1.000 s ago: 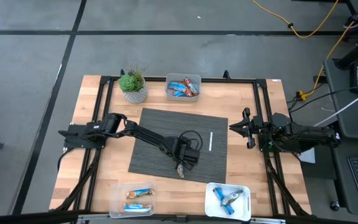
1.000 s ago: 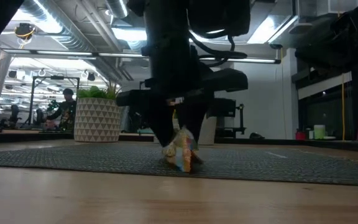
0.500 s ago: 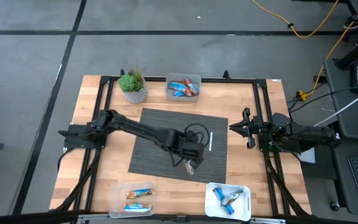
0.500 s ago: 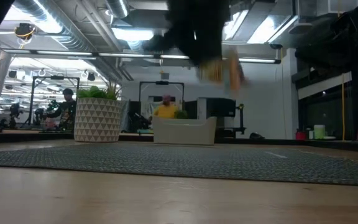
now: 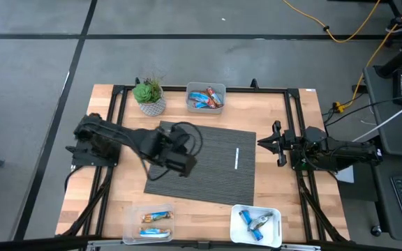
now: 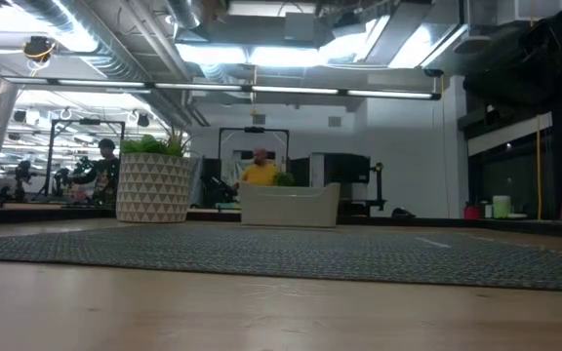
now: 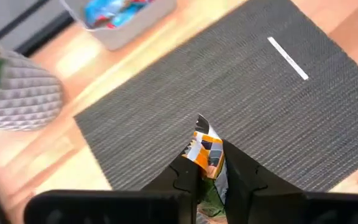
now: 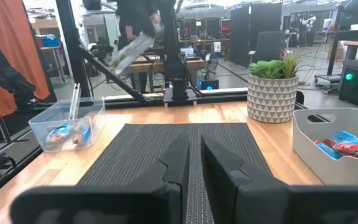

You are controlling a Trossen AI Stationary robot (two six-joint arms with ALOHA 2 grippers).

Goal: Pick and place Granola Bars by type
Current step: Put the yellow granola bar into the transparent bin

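My left gripper (image 7: 210,171) is shut on one granola bar (image 7: 206,148) with an orange, white and gold wrapper. It hangs high over the left part of the dark mat (image 5: 201,160); the right wrist view shows it and the bar (image 8: 131,51) in the air. More bars lie in three bins: blue-and-red ones in the far bin (image 5: 206,97), brownish-gold ones in the near-left bin (image 5: 149,223), blue ones in the near-right bin (image 5: 257,223). My right gripper (image 5: 262,143) waits shut at the mat's right side. My left gripper pinches the granola bar between its two fingers, across the wrapper. One crimped end (image 7: 201,122) sticks out past the fingertips. The bar is lifted clear of the mat, slanting in the hold as the right wrist view shows.
A thin white stick (image 5: 235,158) lies on the mat's right half. A potted plant (image 5: 149,96) stands at the far left corner beside the far bin. Black frame rails run along the table's edges. People show in the room beyond.
My left gripper, shut on the bar, has lifted it off the near part of the mat. It rose out of the low view and swung toward the table's left and far side. The bar now hangs clear in the air.
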